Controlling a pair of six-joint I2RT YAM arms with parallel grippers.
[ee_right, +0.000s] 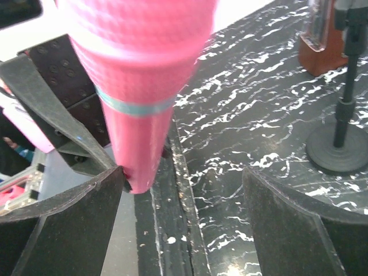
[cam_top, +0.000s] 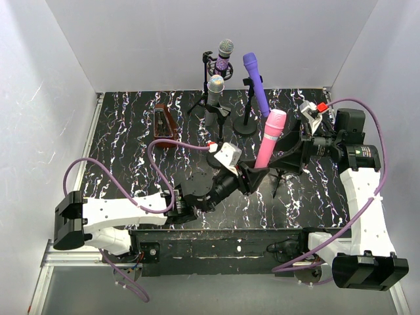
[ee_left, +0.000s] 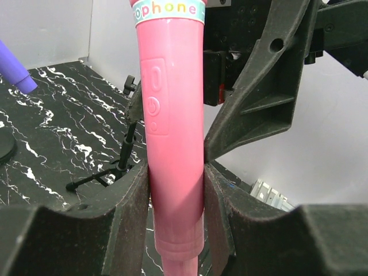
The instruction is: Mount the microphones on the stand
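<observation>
My left gripper (ee_left: 175, 190) is shut on the lower body of the pink microphone (ee_left: 172, 115), which stands nearly upright above mid table (cam_top: 270, 136). My right gripper (ee_right: 183, 178) is open just right of it (cam_top: 290, 151); the pink head (ee_right: 138, 69) looms by its left finger. A small black tripod stand (ee_left: 123, 152) with no microphone in it sits below the pink one. At the back, the glittery purple microphone (cam_top: 225, 54), the silver-grey one (cam_top: 215, 88) and the violet one (cam_top: 256, 82) sit on stands.
A dark red wedge-shaped box (cam_top: 163, 123) stands at the back left of the marbled black table (cam_top: 131, 144). A round stand base (ee_right: 339, 146) lies ahead of the right gripper. White walls close in on three sides.
</observation>
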